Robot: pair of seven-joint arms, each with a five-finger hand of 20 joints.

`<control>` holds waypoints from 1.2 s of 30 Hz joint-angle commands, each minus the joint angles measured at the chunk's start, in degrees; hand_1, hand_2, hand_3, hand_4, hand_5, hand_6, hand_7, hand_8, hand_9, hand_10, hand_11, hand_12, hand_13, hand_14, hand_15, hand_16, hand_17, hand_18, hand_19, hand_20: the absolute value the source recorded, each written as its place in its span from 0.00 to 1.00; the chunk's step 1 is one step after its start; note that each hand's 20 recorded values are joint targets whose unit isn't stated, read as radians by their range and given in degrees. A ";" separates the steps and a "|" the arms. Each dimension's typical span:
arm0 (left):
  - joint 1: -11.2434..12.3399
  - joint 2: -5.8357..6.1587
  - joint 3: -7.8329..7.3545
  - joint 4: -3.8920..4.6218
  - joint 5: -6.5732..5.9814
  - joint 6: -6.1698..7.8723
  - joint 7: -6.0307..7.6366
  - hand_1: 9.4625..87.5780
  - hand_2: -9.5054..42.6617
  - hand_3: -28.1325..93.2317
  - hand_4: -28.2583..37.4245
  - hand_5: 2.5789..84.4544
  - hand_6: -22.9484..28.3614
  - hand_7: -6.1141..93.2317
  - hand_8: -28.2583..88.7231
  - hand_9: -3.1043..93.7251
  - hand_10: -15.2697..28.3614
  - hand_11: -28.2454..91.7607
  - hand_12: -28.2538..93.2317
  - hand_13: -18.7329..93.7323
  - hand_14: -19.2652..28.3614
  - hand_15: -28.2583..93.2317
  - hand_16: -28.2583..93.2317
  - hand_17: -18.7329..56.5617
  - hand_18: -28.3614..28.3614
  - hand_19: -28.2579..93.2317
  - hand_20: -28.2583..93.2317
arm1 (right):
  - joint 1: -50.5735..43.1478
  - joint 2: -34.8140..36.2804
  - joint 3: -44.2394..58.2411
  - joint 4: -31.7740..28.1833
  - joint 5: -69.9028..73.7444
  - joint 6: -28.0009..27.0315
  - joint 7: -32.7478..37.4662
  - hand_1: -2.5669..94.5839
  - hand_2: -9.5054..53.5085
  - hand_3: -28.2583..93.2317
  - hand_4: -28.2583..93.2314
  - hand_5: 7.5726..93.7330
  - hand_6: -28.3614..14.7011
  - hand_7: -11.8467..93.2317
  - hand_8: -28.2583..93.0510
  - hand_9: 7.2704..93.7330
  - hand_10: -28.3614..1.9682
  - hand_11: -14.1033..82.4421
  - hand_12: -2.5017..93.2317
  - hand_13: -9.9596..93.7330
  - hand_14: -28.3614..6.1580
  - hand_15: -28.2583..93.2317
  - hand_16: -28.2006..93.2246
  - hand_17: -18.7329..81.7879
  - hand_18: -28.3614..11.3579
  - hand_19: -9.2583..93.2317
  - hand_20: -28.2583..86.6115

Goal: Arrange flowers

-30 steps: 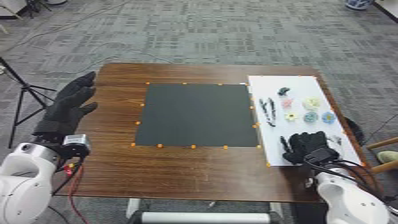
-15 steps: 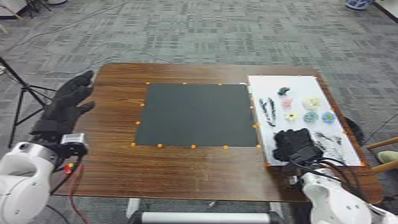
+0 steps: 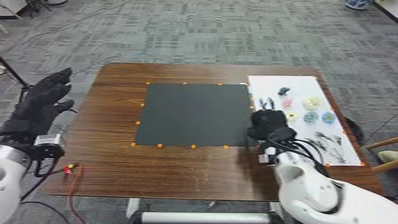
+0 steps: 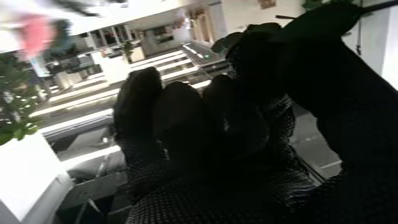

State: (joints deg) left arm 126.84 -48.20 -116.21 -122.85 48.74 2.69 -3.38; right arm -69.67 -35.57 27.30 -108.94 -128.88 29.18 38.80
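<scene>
In the head view my right hand (image 3: 267,124) is over the near ends of a pair of dark stems (image 3: 266,103), whose far tips show beyond it at the white sheet's left edge. Fabric flowers lie on that sheet: a pink one (image 3: 287,102), a pale yellow one (image 3: 311,103), a small yellow one (image 3: 291,116) and blue ones (image 3: 310,117). In the right wrist view my right hand (image 4: 204,125) has nearly closed fingers, the thumb close to one of them, beside a thin dark rod (image 4: 380,6). My left hand (image 3: 37,104) is open off the table's left side.
A dark square mat (image 3: 194,115) with orange marks round it covers the middle of the table (image 3: 169,175). The white sheet (image 3: 280,82) bears dark stems (image 3: 330,145) near its front right and a small dark object (image 3: 283,91) at its far end.
My right hand has moved left and forward from above the front right stems to the pair at the sheet's left edge, uncovering the front right ones. My left hand has shifted farther left.
</scene>
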 commanded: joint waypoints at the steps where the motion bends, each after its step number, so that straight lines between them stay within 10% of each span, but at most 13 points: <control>1: -1.42 1.83 -0.58 0.44 -2.71 -5.17 -1.38 0.22 0.00 0.76 0.00 0.15 0.47 0.27 0.15 0.11 0.49 0.32 0.40 0.16 0.56 0.43 0.24 0.01 0.80 0.51 0.31 | 14.42 -22.34 -5.09 7.21 0.34 -4.31 4.52 0.41 0.00 0.96 0.12 0.78 0.60 0.71 0.46 0.84 0.58 0.87 0.70 0.77 0.47 0.93 0.60 0.48 0.16 0.89 0.67; 7: -1.49 1.86 -1.57 0.45 -3.47 -7.60 -1.77 0.23 0.00 0.75 0.00 0.15 0.47 0.25 0.16 0.12 0.51 0.28 0.40 0.16 0.63 0.40 0.22 0.00 0.84 0.50 0.30 | 18.69 -30.69 -8.48 12.38 2.32 -6.16 6.15 0.41 0.00 0.96 0.13 0.79 0.60 0.71 0.46 0.84 0.58 0.87 0.70 0.77 0.47 0.93 0.60 0.48 0.14 0.89 0.67; 13: -4.96 4.72 2.35 1.48 -4.44 -5.96 -0.97 0.24 0.00 0.74 0.00 0.16 0.47 0.24 0.16 0.12 0.51 0.28 0.41 0.16 0.59 0.40 0.23 0.01 0.81 0.50 0.30 | 18.80 -33.57 -10.43 13.48 2.64 -8.26 8.15 0.41 0.00 0.96 0.13 0.80 0.60 0.70 0.46 0.85 0.58 0.87 0.69 0.78 0.47 0.93 0.59 0.49 0.14 0.90 0.66; 20: -15.72 8.15 11.31 5.62 -2.67 -7.34 -2.66 0.23 0.00 0.75 0.00 0.16 0.48 0.24 0.16 0.13 0.51 0.28 0.41 0.16 0.58 0.41 0.24 0.01 0.81 0.50 0.30 | 15.38 -35.46 -10.12 16.63 1.54 -11.29 7.50 0.41 0.00 0.96 0.12 0.80 0.60 0.69 0.46 0.85 0.57 0.87 0.68 0.78 0.47 0.93 0.59 0.49 0.14 0.90 0.66; 27: -22.87 8.28 17.36 7.14 -0.60 -8.47 -2.71 0.22 0.00 0.76 0.00 0.16 0.48 0.24 0.16 0.12 0.51 0.28 0.41 0.16 0.58 0.41 0.24 0.01 0.81 0.50 0.31 | 12.82 -37.80 -9.74 20.21 0.86 -15.33 7.79 0.42 0.00 0.95 0.11 0.81 0.60 0.69 0.46 0.86 0.57 0.86 0.68 0.78 0.46 0.93 0.59 0.49 0.13 0.90 0.65; 36: -11.44 6.52 10.12 6.60 -1.87 -5.48 -2.38 0.23 0.00 0.76 0.00 0.16 0.47 0.24 0.16 0.12 0.50 0.28 0.42 0.16 0.58 0.41 0.24 0.01 0.80 0.50 0.31 | 12.66 -39.74 -10.33 22.47 0.45 -15.56 7.88 0.42 0.00 0.95 0.11 0.81 0.60 0.68 0.46 0.86 0.58 0.85 0.68 0.78 0.47 0.93 0.58 0.49 0.13 0.91 0.65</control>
State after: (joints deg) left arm 104.13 -40.24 -99.88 -115.67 47.91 -5.22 -5.92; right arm -56.46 -73.39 17.60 -87.30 -127.59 13.70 46.26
